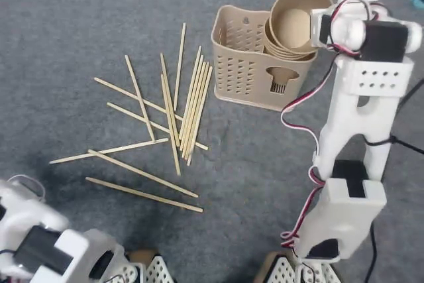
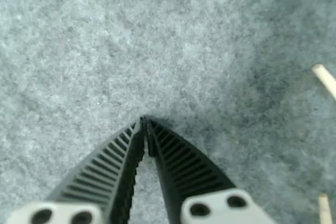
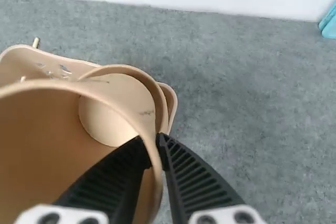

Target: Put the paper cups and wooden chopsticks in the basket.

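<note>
Right wrist view: with its rim pinched by the right gripper (image 3: 152, 140), the tan round paper cup (image 3: 52, 150) should be seated squarely in the beige perforated plastic basket (image 1: 245, 71) before release.

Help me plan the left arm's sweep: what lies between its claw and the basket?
Scattered chopsticks on the carpet, seen in the high view between the left arm and the basket.

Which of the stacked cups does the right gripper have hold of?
The outermost cup, the one with its mouth fully showing; the right gripper has its jaws pinched on its rim. The other cups nest behind it in the basket.
</note>
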Controlling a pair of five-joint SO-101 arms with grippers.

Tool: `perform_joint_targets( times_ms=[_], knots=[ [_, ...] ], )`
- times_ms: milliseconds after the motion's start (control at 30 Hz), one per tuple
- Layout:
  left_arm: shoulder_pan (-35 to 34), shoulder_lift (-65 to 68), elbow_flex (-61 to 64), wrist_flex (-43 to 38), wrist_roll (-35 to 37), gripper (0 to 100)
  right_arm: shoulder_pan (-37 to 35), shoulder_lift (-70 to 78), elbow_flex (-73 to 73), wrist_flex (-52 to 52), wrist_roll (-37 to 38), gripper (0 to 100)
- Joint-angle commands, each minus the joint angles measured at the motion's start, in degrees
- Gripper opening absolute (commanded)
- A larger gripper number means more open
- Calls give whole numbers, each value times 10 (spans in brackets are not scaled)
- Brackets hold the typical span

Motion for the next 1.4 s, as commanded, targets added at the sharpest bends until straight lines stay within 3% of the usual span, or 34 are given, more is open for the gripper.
perform_joint_targets(
  times_ms=[0, 200, 300, 567, 867, 1133, 1367],
  knots=[
    [2, 1, -19, 5, 4, 13, 4, 11, -24, -7, -6, 32],
    [2, 1, -19, 5, 4, 13, 7, 49, -26, -50, -8, 335],
    [2, 1, -19, 5, 4, 13, 5, 29, -27, -45, -8, 413],
    [2, 1, -19, 5, 4, 13, 4, -86, -25, -27, -9, 306],
    [1, 1, -19, 5, 4, 13, -8, -183, 0, 28, -57, 0],
    [-3, 1, -19, 5, 3, 13, -12, -265, 202, 25, -75, 7],
    [-2, 1, -19, 5, 3, 13, -9, -336, 368, -98, -74, 7]
  ],
)
